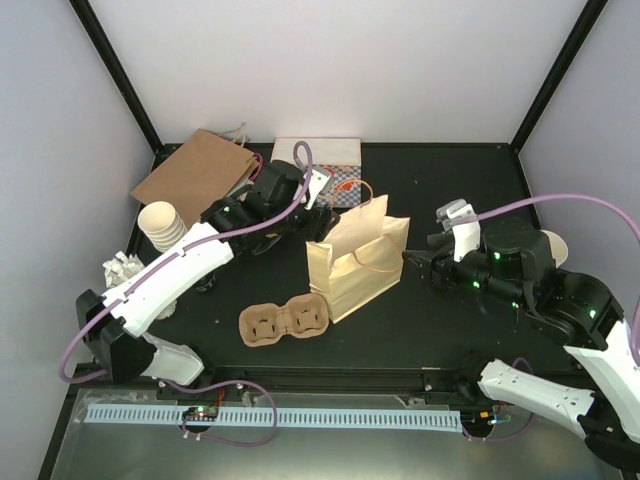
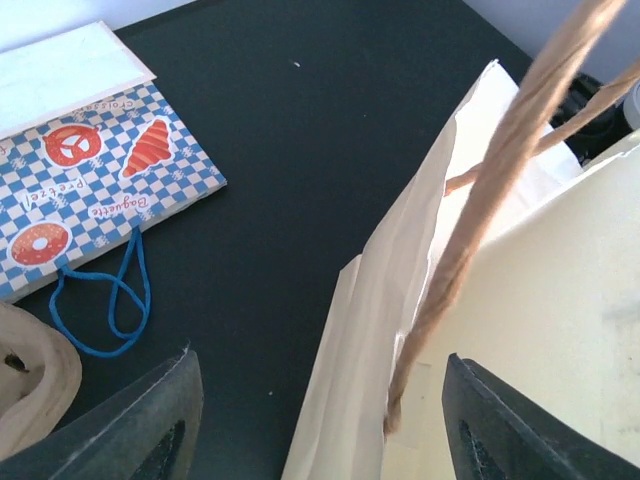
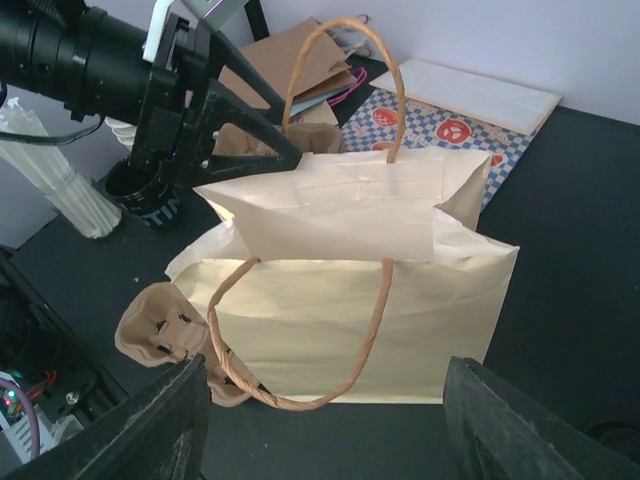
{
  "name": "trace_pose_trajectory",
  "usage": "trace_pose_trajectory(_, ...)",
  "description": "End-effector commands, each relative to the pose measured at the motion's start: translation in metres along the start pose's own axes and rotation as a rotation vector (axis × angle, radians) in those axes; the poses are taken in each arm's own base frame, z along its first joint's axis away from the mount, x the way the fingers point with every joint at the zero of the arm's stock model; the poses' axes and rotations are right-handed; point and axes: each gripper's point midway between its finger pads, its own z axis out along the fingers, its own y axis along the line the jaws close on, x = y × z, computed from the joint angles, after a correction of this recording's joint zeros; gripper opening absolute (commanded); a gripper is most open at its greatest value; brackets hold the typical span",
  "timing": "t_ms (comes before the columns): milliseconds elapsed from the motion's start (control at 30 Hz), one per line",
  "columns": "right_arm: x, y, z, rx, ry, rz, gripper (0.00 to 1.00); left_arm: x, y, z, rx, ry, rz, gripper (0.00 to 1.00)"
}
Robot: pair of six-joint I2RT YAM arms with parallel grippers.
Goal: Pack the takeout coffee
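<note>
One cream paper bag with twisted brown handles (image 1: 360, 265), upright. Left gripper (image 2: 318, 360) spread wide over the bag's far-left top corner, rim and one handle between its fingers (image 2: 150, 420), nothing clamped. Right gripper (image 3: 325, 365) wide apart too, just right of the bag, holding nothing. Beside the bag's near-left corner, a brown cardboard two-cup carrier (image 1: 284, 322). Whereabouts of the small cream paper cup with round black lid: cannot tell, not made out in any view.
</note>
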Motion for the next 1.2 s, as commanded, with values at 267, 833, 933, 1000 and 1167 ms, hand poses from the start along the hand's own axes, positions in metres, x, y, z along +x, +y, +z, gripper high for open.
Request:
trace_pose_trajectory(267, 0.016, -0.002, 0.004, -0.001, 0.025, -0.017, 0.66, -0.018, -0.004, 0.015, 0.014, 0.062, 0.012, 0.09)
trace_pose_trajectory(833, 0.055, 0.000, 0.035, -0.026, 0.143, 0.018, 0.66, -0.108, 0.050, -0.054, -0.117, -0.239, -0.167, 0.02)
trace_pose_trajectory(933, 0.062, 0.004, 0.045, -0.050, 0.166, 0.041, 0.66, -0.120, 0.057, -0.091, -0.136, -0.326, -0.179, 0.01)
trace_pose_trajectory(1000, 0.068, 0.008, 0.053, -0.073, 0.181, 0.058, 0.66, -0.125, 0.064, -0.119, -0.161, -0.381, -0.193, 0.02)
trace_pose_trajectory(1167, 0.081, 0.018, 0.076, -0.121, 0.213, 0.110, 0.65, -0.129, 0.074, -0.204, -0.254, -0.543, -0.208, 0.01)
